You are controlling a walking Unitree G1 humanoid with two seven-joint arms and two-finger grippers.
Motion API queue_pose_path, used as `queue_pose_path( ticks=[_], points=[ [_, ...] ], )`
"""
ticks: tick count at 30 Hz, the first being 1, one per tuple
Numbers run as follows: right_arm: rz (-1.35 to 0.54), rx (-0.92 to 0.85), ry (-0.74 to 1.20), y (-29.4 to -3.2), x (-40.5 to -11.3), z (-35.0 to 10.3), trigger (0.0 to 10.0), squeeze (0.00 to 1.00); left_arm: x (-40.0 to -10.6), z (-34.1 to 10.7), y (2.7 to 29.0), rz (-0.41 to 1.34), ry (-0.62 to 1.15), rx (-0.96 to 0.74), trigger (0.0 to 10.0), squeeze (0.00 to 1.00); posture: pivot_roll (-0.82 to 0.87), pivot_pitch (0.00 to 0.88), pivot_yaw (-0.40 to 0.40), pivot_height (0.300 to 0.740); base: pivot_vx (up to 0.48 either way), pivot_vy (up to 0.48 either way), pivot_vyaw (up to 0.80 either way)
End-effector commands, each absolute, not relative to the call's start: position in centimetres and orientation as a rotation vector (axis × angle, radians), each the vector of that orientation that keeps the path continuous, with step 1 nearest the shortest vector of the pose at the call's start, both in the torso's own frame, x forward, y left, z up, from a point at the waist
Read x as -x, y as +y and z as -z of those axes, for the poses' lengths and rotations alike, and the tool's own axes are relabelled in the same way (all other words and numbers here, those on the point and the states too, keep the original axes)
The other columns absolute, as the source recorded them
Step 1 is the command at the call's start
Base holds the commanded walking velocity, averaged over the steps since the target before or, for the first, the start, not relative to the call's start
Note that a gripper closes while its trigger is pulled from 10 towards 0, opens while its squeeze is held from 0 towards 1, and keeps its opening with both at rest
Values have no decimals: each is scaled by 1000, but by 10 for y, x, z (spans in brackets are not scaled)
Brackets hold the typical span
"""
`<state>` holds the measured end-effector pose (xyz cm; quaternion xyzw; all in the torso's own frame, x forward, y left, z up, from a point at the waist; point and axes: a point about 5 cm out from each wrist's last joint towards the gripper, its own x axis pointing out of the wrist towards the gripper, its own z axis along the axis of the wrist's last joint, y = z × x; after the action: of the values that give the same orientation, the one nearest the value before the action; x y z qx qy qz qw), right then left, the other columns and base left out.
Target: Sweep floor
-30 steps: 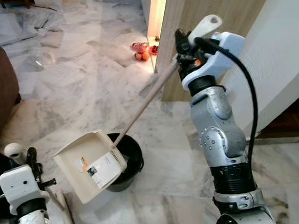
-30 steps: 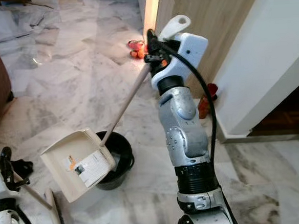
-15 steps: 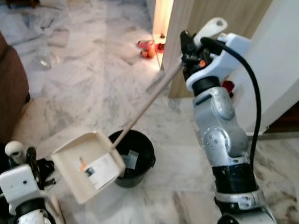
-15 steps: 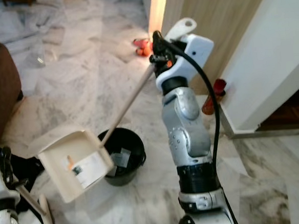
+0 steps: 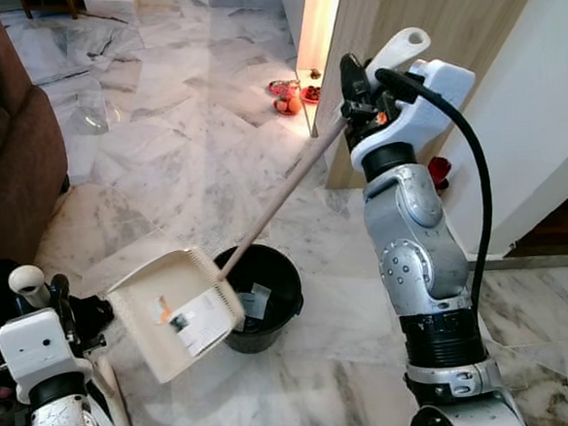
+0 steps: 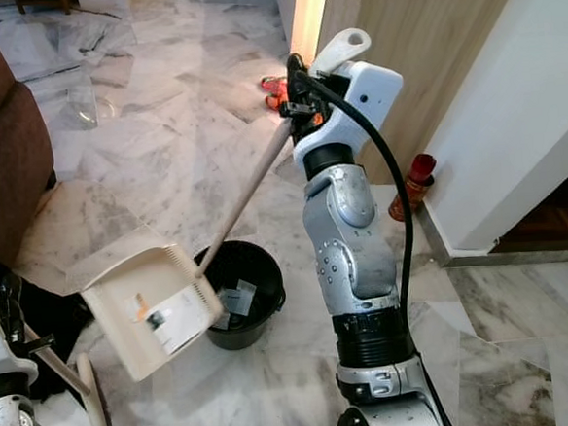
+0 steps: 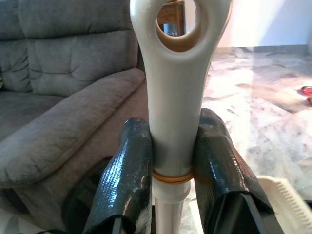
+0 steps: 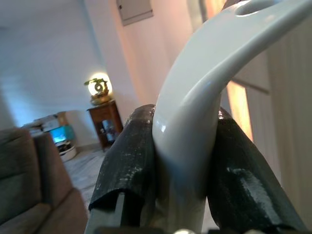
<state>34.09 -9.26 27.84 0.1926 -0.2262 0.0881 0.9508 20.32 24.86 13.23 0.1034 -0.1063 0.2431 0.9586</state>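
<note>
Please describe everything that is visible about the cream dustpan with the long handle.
The dustpan is cream plastic with a comb edge on its rim, joined to a long pale stick that ends in a looped grip. The right hand is shut on that grip, holding the stick slanted. The pan hangs tilted beside and partly over the black bucket, its open side facing up. Inside lie a white paper with dark print and a small orange scrap.

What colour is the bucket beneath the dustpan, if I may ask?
Black bucket; the right eye view shows it best.
</note>
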Motion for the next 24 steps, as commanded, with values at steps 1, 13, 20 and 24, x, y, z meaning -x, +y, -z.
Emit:
queue_pose_path(
  ticks=[1, 13, 20, 24],
  points=[
    [-149, -422, -560, -100, -338, -298, 10000, 0, -204, -139, 243, -471, -251, -218, 10000, 0, 126, 145, -123, 740, 0, 0, 0],
    [-39, -366, -662, -112, -335, -309, 10000, 0, -204, -139, 243, -464, -249, -227, 10000, 0, 127, 162, -124, 740, 0, 0, 0],
    [-24, -310, -670, -115, -335, -309, 10000, 0, -204, -137, 242, -450, -241, -221, 10000, 0, 120, 167, -121, 740, 0, 0, 0],
    [-20, -279, -675, -117, -335, -308, 10000, 0, -204, -137, 241, -448, -239, -220, 10000, 0, 118, 170, -121, 740, 0, 0, 0]
  ],
)
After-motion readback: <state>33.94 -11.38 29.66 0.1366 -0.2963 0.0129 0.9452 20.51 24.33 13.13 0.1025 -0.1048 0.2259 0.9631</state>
